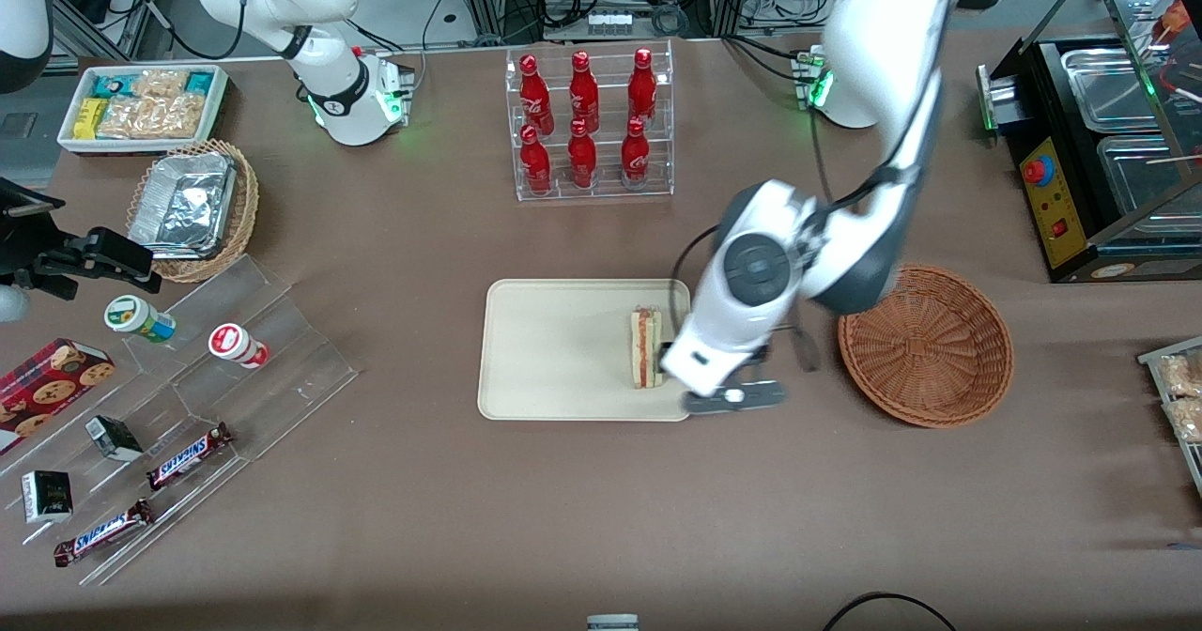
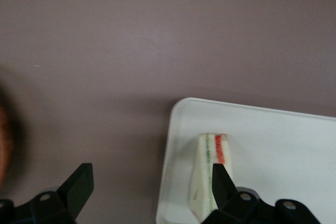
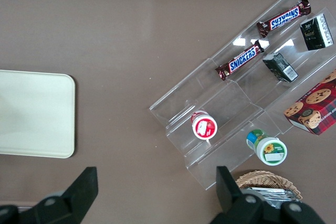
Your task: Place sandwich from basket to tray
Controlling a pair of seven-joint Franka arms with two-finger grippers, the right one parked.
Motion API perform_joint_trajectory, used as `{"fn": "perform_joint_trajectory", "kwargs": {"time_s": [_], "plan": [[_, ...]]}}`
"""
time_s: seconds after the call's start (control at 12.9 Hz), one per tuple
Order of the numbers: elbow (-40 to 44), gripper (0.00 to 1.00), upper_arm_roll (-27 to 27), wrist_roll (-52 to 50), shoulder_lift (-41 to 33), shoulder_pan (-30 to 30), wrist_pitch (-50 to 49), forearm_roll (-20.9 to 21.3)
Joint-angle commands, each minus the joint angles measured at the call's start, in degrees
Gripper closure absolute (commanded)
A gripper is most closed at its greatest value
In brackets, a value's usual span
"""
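Note:
The sandwich [image 1: 645,349] stands on its edge on the cream tray [image 1: 554,349], close to the tray's rim on the basket's side, with its red and green stripe facing up. The reddish-brown wicker basket [image 1: 925,345] is empty and sits beside the tray, toward the working arm's end of the table. My left gripper [image 1: 693,368] hangs over that rim of the tray, right next to the sandwich. In the left wrist view the gripper [image 2: 149,182] is open. One finger [image 2: 220,179] overlaps the sandwich [image 2: 210,166] on the tray [image 2: 283,145], and the other is over bare table. Nothing is held.
A clear rack of red bottles [image 1: 587,124] stands farther from the front camera than the tray. An acrylic step stand with candy bars and cups [image 1: 197,377] lies toward the parked arm's end. A black appliance with steel pans [image 1: 1099,143] stands near the basket.

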Motion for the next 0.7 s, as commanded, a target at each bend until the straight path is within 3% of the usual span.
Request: {"fn": "perform_joint_trajectory", "kwargs": {"time_s": [0.0, 0.31, 0.54, 0.62], "plan": [[-5.39, 0.0, 4.23, -0.55, -7.52, -0.12, -3.81, -0.6], [-14.62, 0.0, 11.18, 4.88, -17.29, -0.03, -4.69, -0.51], [-14.38, 0.0, 14.0, 13.39, -20.46, 1.36, -9.87, -0.07], [-14.29, 0.0, 10.35, 15.95, -21.69, 9.47, -11.36, -0.51]]}}
